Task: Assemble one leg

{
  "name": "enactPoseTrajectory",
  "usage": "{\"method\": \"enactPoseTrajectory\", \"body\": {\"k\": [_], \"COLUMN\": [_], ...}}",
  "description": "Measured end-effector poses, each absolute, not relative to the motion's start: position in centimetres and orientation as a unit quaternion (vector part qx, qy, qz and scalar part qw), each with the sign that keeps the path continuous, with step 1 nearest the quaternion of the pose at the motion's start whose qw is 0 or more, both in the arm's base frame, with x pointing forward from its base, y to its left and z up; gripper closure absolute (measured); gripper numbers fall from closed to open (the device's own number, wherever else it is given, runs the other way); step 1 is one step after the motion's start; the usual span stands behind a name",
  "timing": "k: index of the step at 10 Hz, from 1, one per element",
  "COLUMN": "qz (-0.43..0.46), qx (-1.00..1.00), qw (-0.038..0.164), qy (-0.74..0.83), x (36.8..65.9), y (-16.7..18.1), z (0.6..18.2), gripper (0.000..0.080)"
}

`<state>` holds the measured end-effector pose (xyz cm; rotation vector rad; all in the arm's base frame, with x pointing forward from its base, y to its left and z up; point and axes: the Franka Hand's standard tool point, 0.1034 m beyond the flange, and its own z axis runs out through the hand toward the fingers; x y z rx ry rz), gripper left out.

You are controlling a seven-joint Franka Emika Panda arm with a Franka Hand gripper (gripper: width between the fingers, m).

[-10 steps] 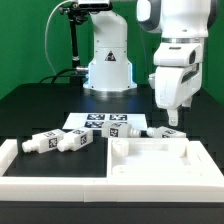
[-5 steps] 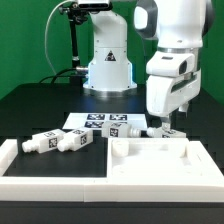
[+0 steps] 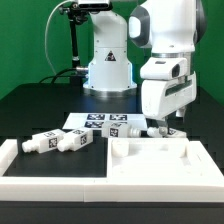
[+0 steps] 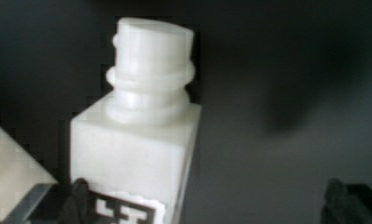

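Note:
My gripper hangs at the exterior view's right, just behind the large white panel, with its jaws open. Under it lies a white leg with tag markers, partly hidden by the panel's rim. In the wrist view this leg lies lengthwise with its stepped peg end pointing away. It sits between the two dark fingertips, close to one of them and apart from the other. The gripper holds nothing.
Two more legs lie at the exterior view's left, and another by the marker board. A white rimmed part sits front left. The robot base stands behind.
The arm has swung toward the exterior view's left and come lower over the leg behind the panel. The jaws stay open. No parts have moved.

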<state>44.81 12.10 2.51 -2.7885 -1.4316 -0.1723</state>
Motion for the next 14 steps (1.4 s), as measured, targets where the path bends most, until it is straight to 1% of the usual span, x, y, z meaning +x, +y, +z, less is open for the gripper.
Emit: {"method": "enactPoseTrajectory", "body": {"k": [1, 2, 4, 5, 6, 7, 9, 13, 14], "qz": [-0.056, -0.057, -0.057, -0.057, -0.057, -0.057, -0.058, -0.057, -0.055], "qx": [-0.888, -0.888, -0.888, -0.888, -0.888, -0.888, -0.888, -0.891, -0.894], "qw": [0.001, 0.001, 0.001, 0.001, 0.001, 0.001, 0.001, 0.001, 0.000], "qy": [-0.456, -0.456, -0.456, -0.456, -0.456, -0.456, -0.456, -0.451, -0.445], "x": [44.89, 44.92, 44.98, 44.99, 44.98, 44.98, 45.00, 44.80, 44.12], "y": [12.13, 12.13, 12.14, 12.14, 12.14, 12.14, 12.15, 12.20, 12.29], "z": [2.56, 2.57, 2.60, 2.61, 2.60, 2.60, 2.62, 2.74, 3.33], "gripper": [0.0286, 0.0286, 0.0561, 0.0561, 0.0738, 0.0780, 0.0795, 0.0797, 0.0697]}}
